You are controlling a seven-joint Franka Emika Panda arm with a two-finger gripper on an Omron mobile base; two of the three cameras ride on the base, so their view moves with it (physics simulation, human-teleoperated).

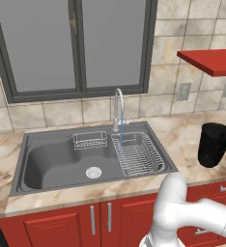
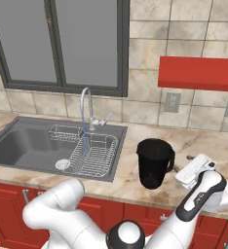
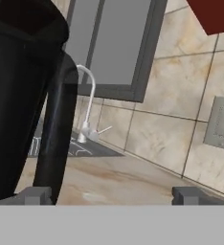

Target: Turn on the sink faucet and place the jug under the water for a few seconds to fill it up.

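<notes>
Left base view. One sink faucet is standing at the back rim of one sink, and one stream of water is falling from its spout into the larger of two wire racks, the dish rack; the smaller basket is hanging to the left of the faucet, with the single round drain lying in front of it. One jug is standing on the counter, well to the right of the sink.

Right base view. The jug is resting upright on the counter just right of the sink, apart from the water. The gripper is sitting close beside the jug's right side, at handle height. Judged from this, the faucet step is done and the grasping step is in hand.

Hand view. The jug's loop handle is looming at the left, with one fingertip at its foot and the other well to the right; the claw is spread wide, holding nothing. The faucet is showing beyond. The next move is likely calling for shifting toward the handle until it lies between the fingers, then closing.
</notes>
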